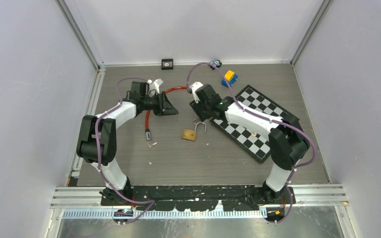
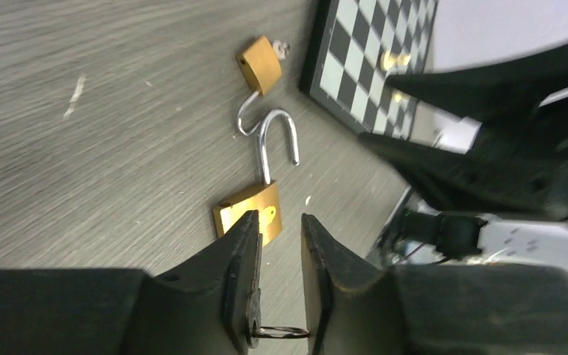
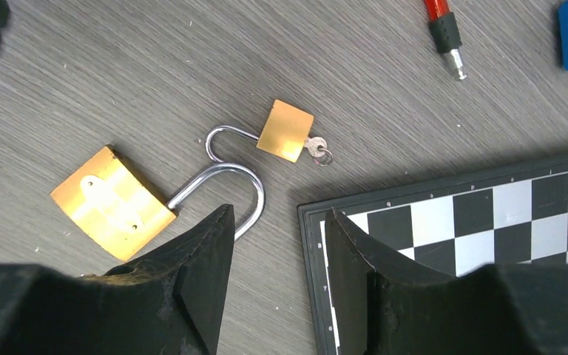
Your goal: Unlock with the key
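1. Starting at the left, the left pincer point(image 2: 279, 222) looks clamped on a key point(image 2: 254, 319), whose ring spans the narrow gap between the jaws. That key is in no lock.
2. The big padlock point(image 3: 112, 203) lies flat on the worktop point(image 3: 81, 74) between the arms. It has a brass body and a steel shackle sprung open, one leg free. I judge the unlocking done.
3. A small lock point(image 3: 285, 131), also brass, lies just beside it with its shackle open. Whether the two shackles are hooked together, I cannot tell. A second key point(image 3: 316, 148) sits in its base.
4. The right pincer point(image 3: 277, 218) stands apart and empty above the shackle and the chessboard point(image 3: 488, 222) edge.
5. Little seems left, perhaps only setting the key down.
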Motion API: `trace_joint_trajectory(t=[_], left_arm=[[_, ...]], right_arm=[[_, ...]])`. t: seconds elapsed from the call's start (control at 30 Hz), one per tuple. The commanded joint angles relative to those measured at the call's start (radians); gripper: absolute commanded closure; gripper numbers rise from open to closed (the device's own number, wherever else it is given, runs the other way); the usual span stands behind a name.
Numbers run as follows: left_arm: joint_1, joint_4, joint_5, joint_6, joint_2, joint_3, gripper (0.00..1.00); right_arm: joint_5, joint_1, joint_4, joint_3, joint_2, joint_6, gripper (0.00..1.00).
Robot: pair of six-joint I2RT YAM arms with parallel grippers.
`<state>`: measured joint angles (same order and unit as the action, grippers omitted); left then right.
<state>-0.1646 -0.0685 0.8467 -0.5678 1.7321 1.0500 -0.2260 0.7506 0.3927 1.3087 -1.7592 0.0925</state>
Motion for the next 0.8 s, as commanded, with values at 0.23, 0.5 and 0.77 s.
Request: trace_joint_trajectory(t=[0.23, 0.5, 0.77], left_arm=[[-0.321, -0.358, -0.211, 0.684, -0.041, 0.122, 0.21], [-0.428, -0.514, -0.327, 1.128, 0.002, 0.256, 0.0], [-0.455, -0.646, -0.307, 1.329, 0.098, 0.328, 0.0]], right_arm=[[0.282, -0.148, 0.05, -0.139, 0.232, -0.073, 0.46], [0.318, -0.271, 0.084, -0.255, 0.404, -0.045, 0.46], [0.36, -0.329, 0.08, -0.296, 0.452, -0.057, 0.46]])
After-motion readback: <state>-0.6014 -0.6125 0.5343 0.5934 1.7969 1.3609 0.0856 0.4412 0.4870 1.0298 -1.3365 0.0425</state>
